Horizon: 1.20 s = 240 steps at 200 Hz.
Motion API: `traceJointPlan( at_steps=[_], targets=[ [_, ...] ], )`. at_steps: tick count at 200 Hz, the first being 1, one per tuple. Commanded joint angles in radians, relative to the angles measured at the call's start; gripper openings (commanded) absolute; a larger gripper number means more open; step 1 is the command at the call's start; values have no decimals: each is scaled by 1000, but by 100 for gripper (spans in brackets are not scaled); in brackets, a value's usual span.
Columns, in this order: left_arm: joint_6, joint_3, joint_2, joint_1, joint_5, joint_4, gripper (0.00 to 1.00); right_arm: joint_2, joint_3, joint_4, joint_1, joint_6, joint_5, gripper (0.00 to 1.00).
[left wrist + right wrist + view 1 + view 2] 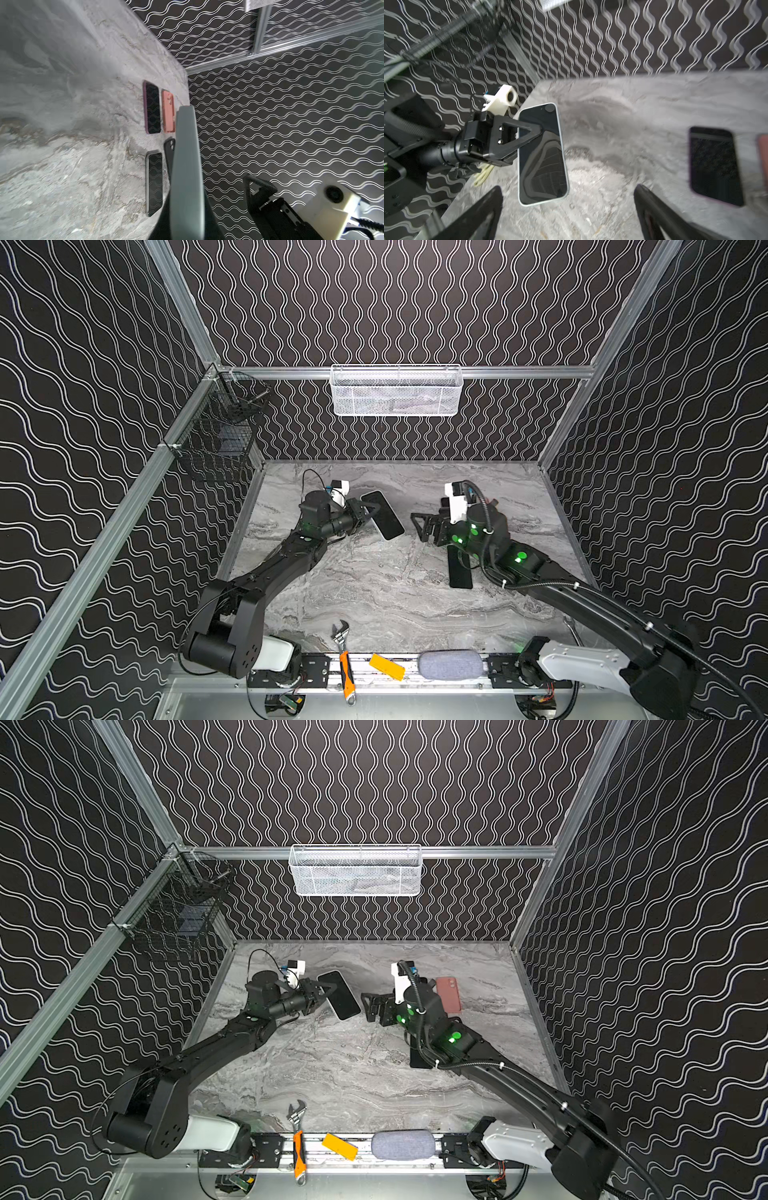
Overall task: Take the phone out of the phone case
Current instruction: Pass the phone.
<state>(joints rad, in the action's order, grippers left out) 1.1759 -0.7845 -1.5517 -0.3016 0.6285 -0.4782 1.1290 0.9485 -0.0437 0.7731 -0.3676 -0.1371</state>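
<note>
Left tool [367,511] clenched on phone [542,153] edge, held above desk [374,593] | right tool [419,527] released, empty, just beside phone | progress: early, phone looks still seated in case [187,166]; prying it out remains.

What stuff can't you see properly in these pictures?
- Pink case: the right arm covers part of it in a top view.
- Black case: mostly behind the held phone in the left wrist view.
- Black phone: the right arm hides its far end in a top view.
- White basket: contents too small to tell through the mesh, in both top views.
</note>
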Motion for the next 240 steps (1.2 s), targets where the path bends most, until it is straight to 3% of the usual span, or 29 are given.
traceJointPlan(
  at_steps=[1,43,94,114,184,213,240],
  targets=[
    [65,-20,21,-1,-32,-140,0,-53,-3,-3,2,50,-31,100],
    [183,-30,81,-25,-120,-308,0,-154,-33,-20,-12,30,53,99],
    [198,-81,135,-101,-229,-362,0,-187,-88,101,-137,-127,453,96],
    [201,-69,134,-124,-260,-388,0,-178,-131,201,-152,-191,548,94],
    [290,-10,41,-132,-308,-586,0,-105,-152,348,-155,-209,722,99],
    [292,-8,9,-142,-320,-599,0,-36,-187,525,-156,-266,786,87],
    [290,-5,-6,-147,-320,-600,0,16,-182,580,-158,-286,764,75]
  ],
)
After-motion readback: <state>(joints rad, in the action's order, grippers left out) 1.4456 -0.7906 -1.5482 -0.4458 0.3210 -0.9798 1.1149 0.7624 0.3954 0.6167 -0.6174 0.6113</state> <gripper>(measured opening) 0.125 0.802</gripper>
